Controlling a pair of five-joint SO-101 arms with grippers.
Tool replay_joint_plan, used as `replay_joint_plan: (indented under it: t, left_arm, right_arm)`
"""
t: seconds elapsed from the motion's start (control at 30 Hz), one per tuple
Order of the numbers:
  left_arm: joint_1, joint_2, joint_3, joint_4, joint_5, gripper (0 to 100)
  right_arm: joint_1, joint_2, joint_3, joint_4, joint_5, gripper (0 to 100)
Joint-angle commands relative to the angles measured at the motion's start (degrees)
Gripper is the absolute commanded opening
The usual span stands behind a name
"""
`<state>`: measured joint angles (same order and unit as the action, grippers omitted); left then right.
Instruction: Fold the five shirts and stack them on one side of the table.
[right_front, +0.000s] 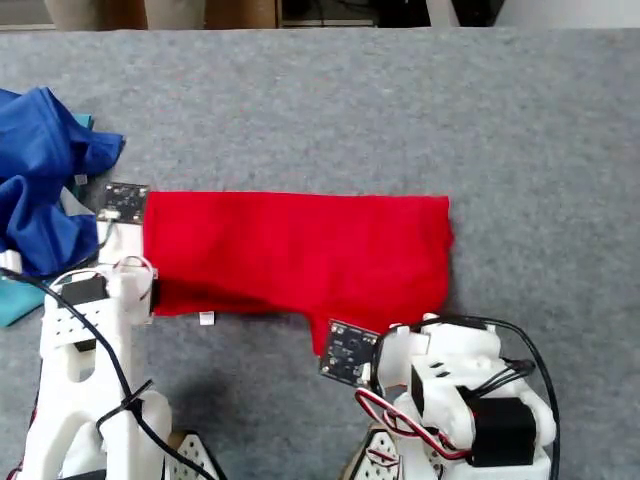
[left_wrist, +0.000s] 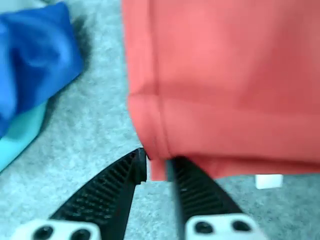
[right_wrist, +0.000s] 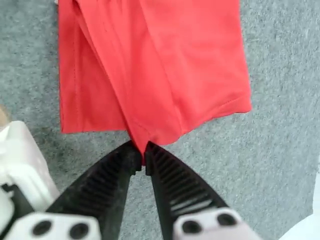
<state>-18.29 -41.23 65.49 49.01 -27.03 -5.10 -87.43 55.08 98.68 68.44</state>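
Note:
A red shirt (right_front: 300, 255) lies folded into a long band across the middle of the grey table. My left gripper (left_wrist: 156, 167) is at its near left corner, slightly open with the red hem between the black fingers (left_wrist: 112, 192). My right gripper (right_wrist: 143, 154) is shut on a flap of the red shirt (right_wrist: 150, 65) that hangs off the near edge of the band. In the high view the left arm (right_front: 95, 330) stands by the shirt's left end and the right arm (right_front: 450, 390) stands near its lower right.
A crumpled blue shirt (right_front: 40, 190) is heaped at the table's left edge, over a teal one (right_front: 12, 300); both also lie beside the left gripper, blue (left_wrist: 35, 55) and teal (left_wrist: 20, 135). A white tag (left_wrist: 269, 181) pokes out under the red hem. Bare grey table (right_front: 540, 150) on the right and far side.

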Motion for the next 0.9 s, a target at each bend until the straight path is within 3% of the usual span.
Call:
replay_joint_plan:
  t: [0.0,0.37,0.5,0.57,0.63,0.77,0.87]
  left_arm:
    - [-3.9,-1.3,-0.8,-0.1,-0.3,21]
    - [-8.2,-1.4,-10.5,14.1,-0.4,25]
    - [-10.7,-1.4,-15.4,19.5,-2.2,13]
    - [-11.1,-1.4,-17.7,21.8,-6.8,2]
    - [-11.5,-1.4,-20.7,23.6,-8.6,3]
    - [-9.0,-0.5,-30.2,23.2,2.9,2]
    - [-0.7,1.5,-31.5,17.1,11.6,2]
  right_arm:
    - [-0.2,-0.1,-0.2,0.5,1.1,8.6]
    - [-0.2,0.4,-6.7,0.0,1.4,15.7]
    - [2.2,0.7,-4.2,-6.5,1.1,0.2]
    - [4.7,1.5,-0.5,-12.2,1.1,2.1]
    - [7.2,4.1,2.8,-17.9,1.1,0.6]
    - [7.3,14.8,2.7,-27.3,-5.2,0.3]
    - [4.9,26.2,-3.2,-30.8,-9.9,0.4]
